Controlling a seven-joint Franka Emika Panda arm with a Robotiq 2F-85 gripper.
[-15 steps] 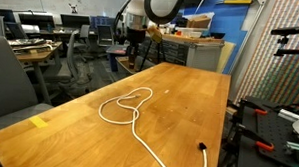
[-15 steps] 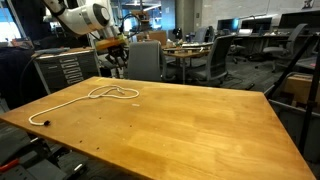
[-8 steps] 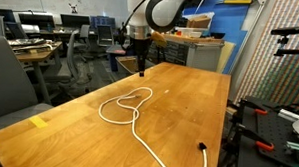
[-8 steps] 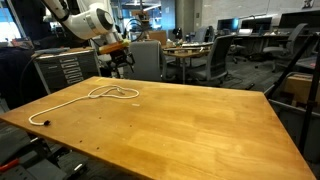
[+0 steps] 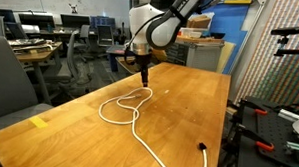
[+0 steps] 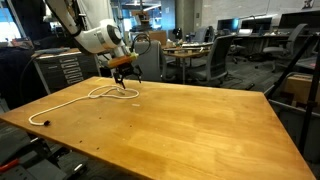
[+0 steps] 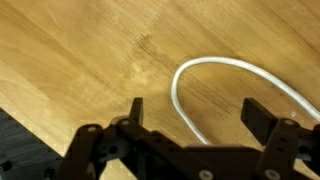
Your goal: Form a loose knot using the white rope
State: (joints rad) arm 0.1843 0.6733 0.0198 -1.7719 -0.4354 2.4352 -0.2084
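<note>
- There is one white rope [image 5: 135, 105] and it lies on one wooden table [image 5: 194, 100].
- In both exterior views the rope makes curly loops [image 6: 113, 93] on the table top.
- From the loops, one long tail runs off toward 5 o'clock and ends in a small dark tip [image 5: 202, 147] near the table edge.
- I cannot tell where the other end of the rope is.
- There is one robot arm [image 5: 157, 26] with one pincer [image 5: 145, 80], which hangs right by the 12 o'clock end of the loops.
- The pincer [image 7: 195, 115] is spread wide and pinches nothing.
- In the wrist view, two dark fingers [image 7: 135, 110] show, and a bend of the rope [image 7: 177, 90] lies on the wood between them.
- That bend runs off toward 3 o'clock and the picture edge cuts it off.
- I cannot tell if the fingers touch the rope or the table.
</note>
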